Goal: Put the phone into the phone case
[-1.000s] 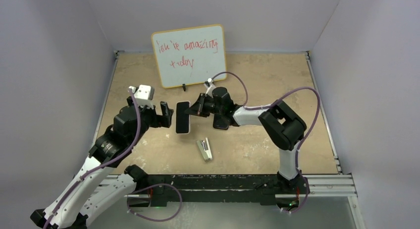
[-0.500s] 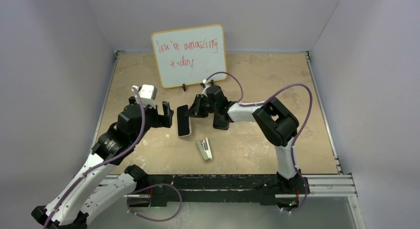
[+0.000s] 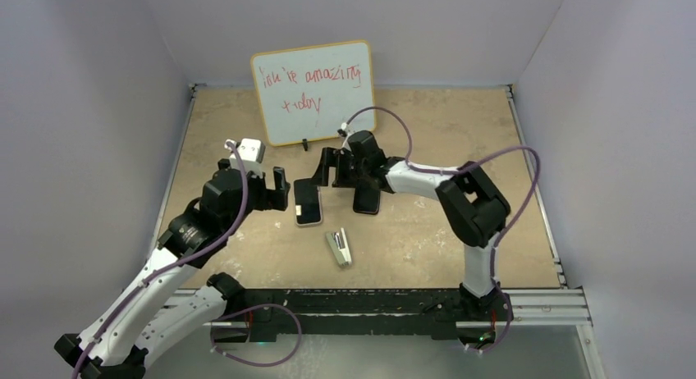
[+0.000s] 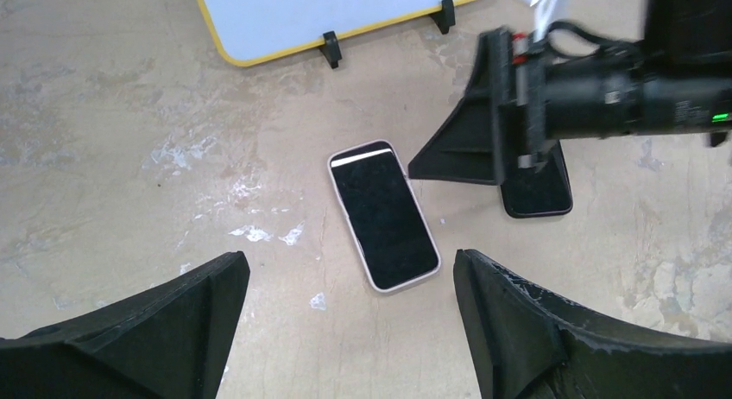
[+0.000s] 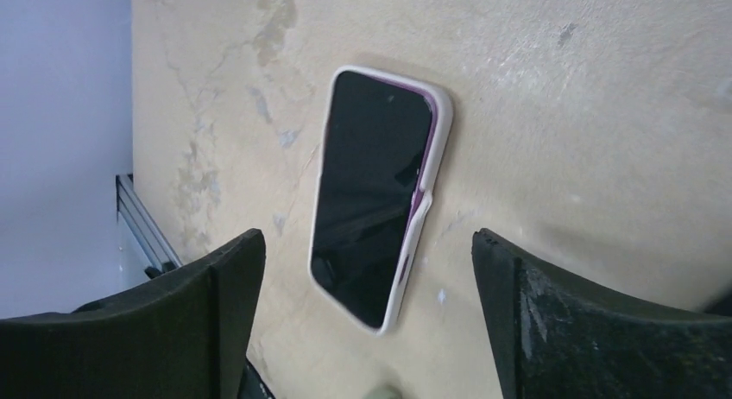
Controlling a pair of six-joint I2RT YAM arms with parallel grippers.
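The phone, black screen up, lies flat on the table inside the whitish phone case. Along one long side the case lip bulges away and a purple strip of the phone's edge shows. From the left wrist the phone lies ahead of my left gripper, which is open and holds nothing. My right gripper hovers open just above the phone and touches nothing. From above, the cased phone sits between the left gripper and the right gripper.
A second dark phone-like slab lies under the right wrist, right of the cased phone. A small grey stapler lies nearer the bases. A whiteboard with red writing stands at the back on black feet.
My right gripper was shut at the phone's edge and has now opened wide and drawn back a little. The left arm has stayed nearly in place, still open.
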